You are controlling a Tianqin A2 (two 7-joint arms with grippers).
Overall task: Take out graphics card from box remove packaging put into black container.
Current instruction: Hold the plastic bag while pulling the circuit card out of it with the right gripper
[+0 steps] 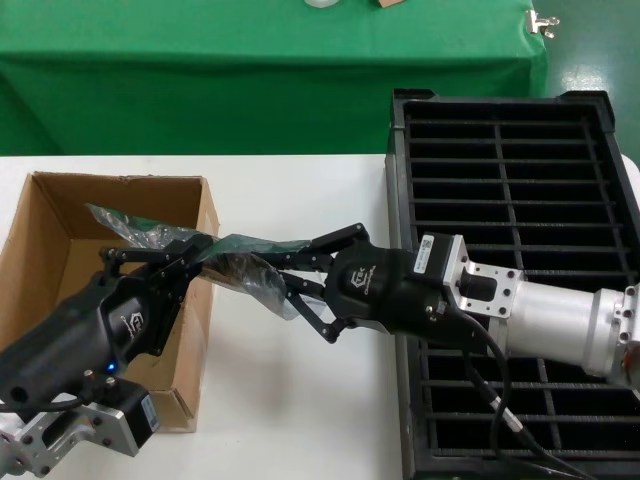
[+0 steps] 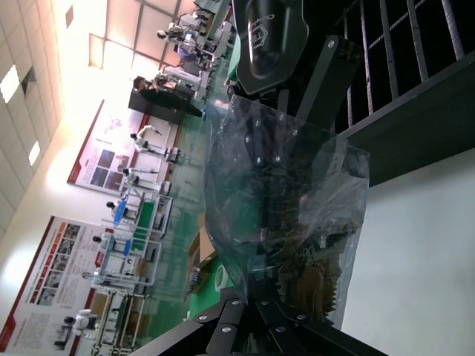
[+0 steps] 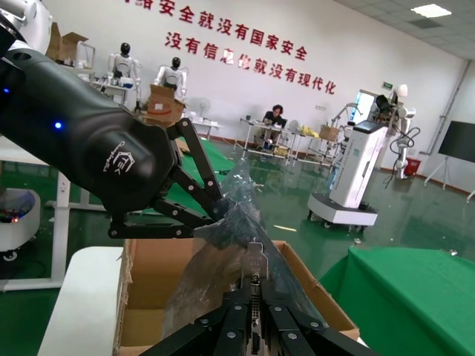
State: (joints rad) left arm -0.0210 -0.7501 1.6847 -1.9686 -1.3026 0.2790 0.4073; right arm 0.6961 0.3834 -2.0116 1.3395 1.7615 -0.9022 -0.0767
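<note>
The grey-blue packaging bag [image 1: 140,226] hangs stretched between my two grippers, above the right wall of the brown cardboard box [image 1: 50,255]. My left gripper [image 1: 203,252] is shut on the bag's box-side end; the bag takes up the middle of the left wrist view [image 2: 297,185]. My right gripper [image 1: 266,264] is shut on the graphics card [image 1: 256,243], pinching its silver bracket [image 3: 256,271] at the bag's other end. The dark board shows through the plastic [image 2: 271,200]. The black container [image 1: 520,180] stands under my right arm, its slots empty.
A green-draped table [image 1: 250,70] runs along the back. White tabletop [image 1: 290,190] lies between the box and the crate. The right arm's cable [image 1: 495,385] hangs across the crate's near slots.
</note>
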